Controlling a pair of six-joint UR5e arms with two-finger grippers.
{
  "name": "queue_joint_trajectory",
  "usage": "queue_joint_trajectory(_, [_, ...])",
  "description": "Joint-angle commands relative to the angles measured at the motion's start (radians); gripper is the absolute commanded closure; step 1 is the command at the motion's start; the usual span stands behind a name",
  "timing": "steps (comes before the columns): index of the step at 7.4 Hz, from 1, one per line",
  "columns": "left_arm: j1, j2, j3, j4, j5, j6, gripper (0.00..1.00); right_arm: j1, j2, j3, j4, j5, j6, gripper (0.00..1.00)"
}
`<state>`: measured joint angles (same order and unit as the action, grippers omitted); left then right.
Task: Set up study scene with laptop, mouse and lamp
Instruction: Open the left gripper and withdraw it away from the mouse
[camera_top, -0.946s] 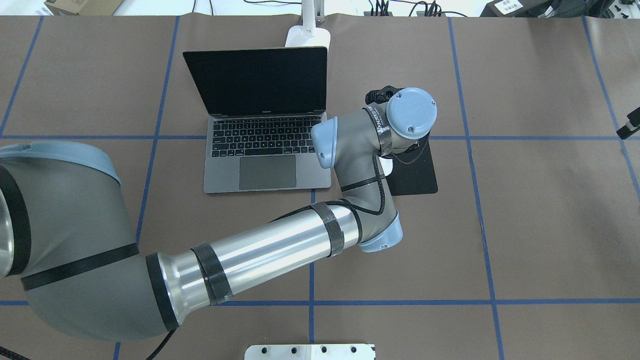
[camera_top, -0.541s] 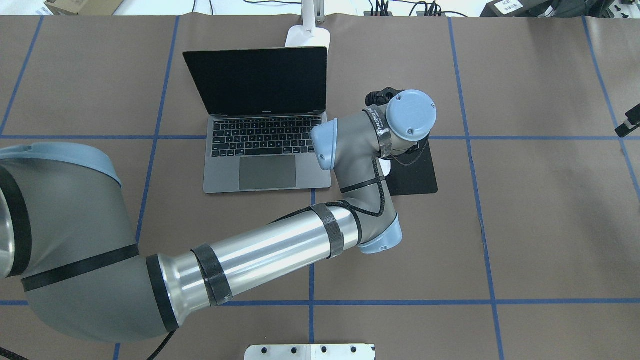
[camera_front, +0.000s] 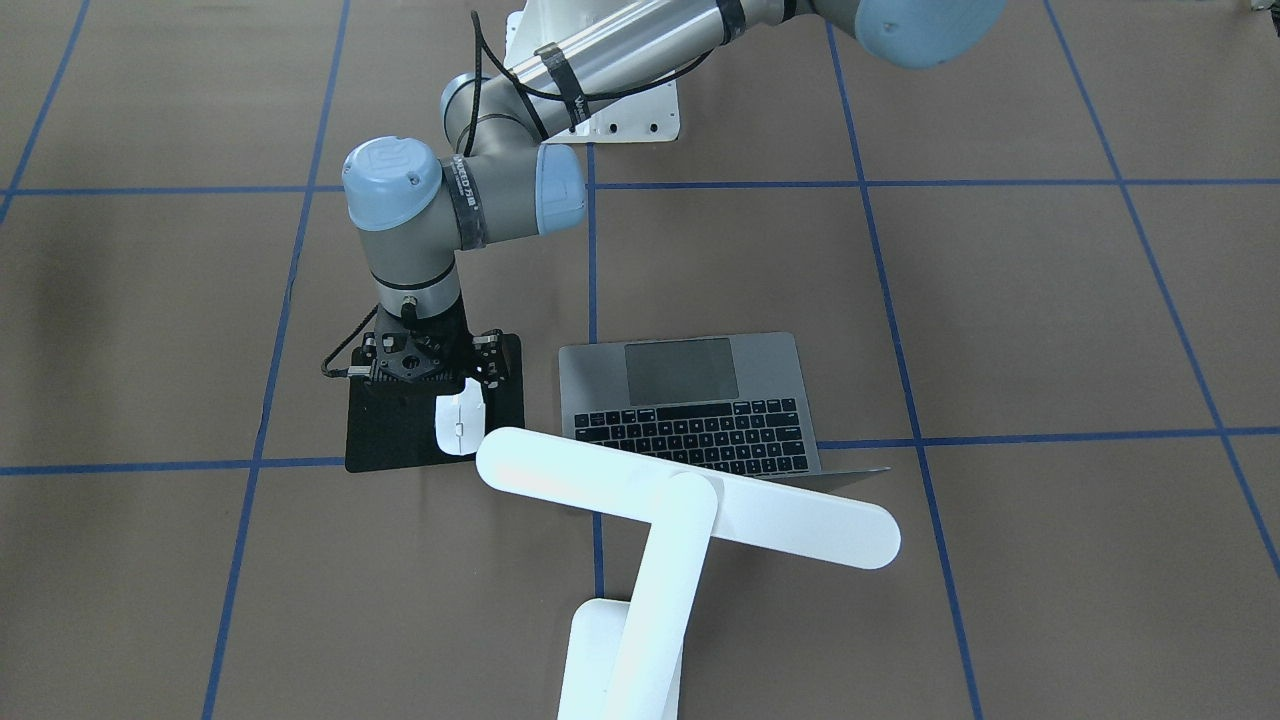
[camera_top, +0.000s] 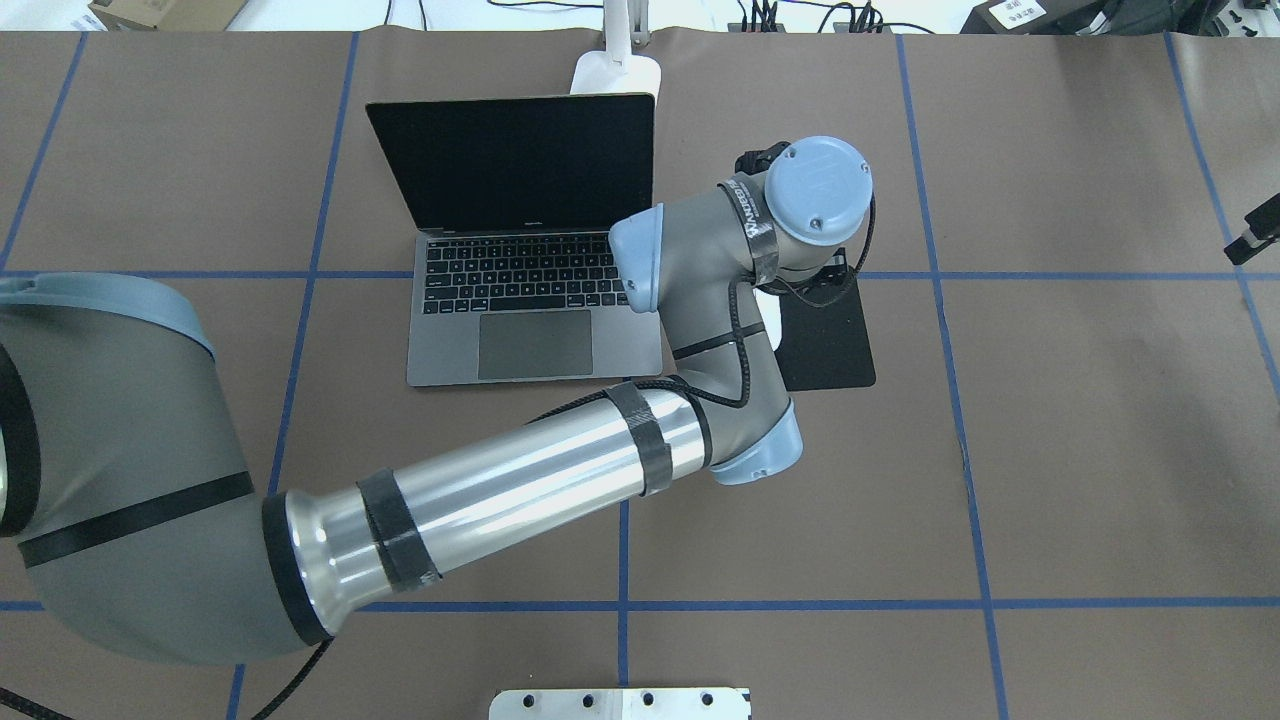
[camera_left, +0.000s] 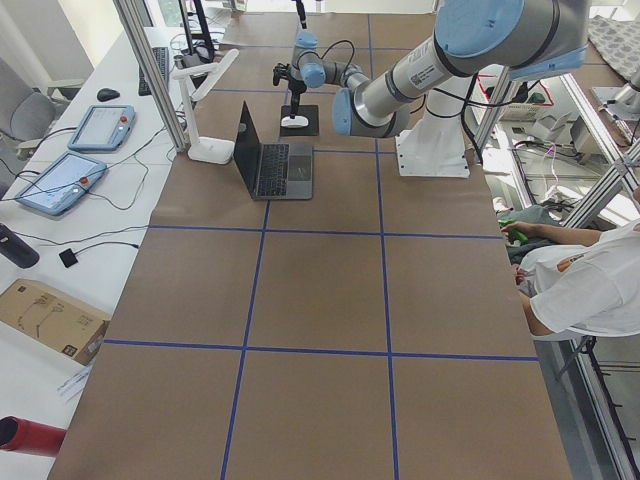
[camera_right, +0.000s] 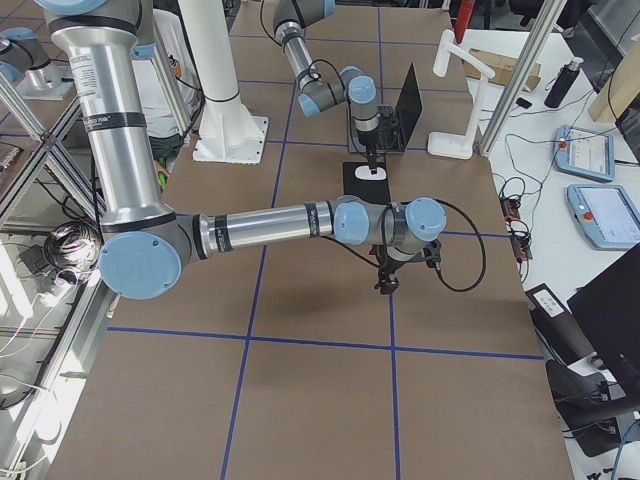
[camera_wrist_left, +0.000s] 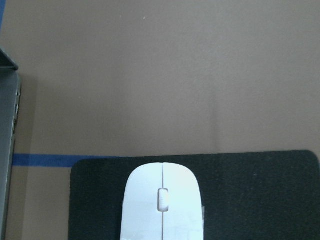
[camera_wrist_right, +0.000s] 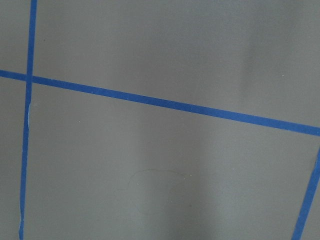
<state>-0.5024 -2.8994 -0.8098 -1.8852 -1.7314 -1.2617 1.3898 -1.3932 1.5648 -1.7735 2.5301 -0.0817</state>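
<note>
While your left gripper hangs just above the mouse, its jaws look spread and grip nothing. Mouse lies flat on the black mat, just beside the open laptop. Lamp stands behind the laptop screen. Right gripper hovers over the table, well apart; its jaws look spread.

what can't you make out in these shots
- left gripper, open or shut, in the overhead view: under its wrist
- right gripper, in the overhead view: cut by the edge
- mouse, rear: below the left wrist view's bottom edge
</note>
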Motion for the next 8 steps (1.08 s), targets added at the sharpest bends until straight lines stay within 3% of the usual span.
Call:
queue_joint_trajectory(1, [-0.054,0.261,-0.401,0.144,-0.126,0.068,0.00,0.002,0.003,0.001,0.000,-0.004,-0.001,0.01])
queue_joint_trajectory(3, [-0.160,0.551,-0.773,0.257,-0.242,0.266,0.00,0.006,0.006,0.001,0.003,-0.025,-0.001,0.01])
queue_joint_trajectory(4, [-0.236,0.724,-0.911,0.267,-0.331,0.391,0.00,0.014,0.025,0.001,0.002,-0.059,-0.001,0.01])
queue_joint_trajectory(6, [-0.393,1.022,-1.061,0.259,-0.462,0.659,0.00,0.020,0.040,-0.003,0.002,-0.106,-0.001,0.01])
queue_joint_trajectory(8, [-0.621,1.240,-1.056,0.253,-0.554,1.053,0.00,0.031,0.045,-0.003,0.002,-0.119,0.008,0.01])
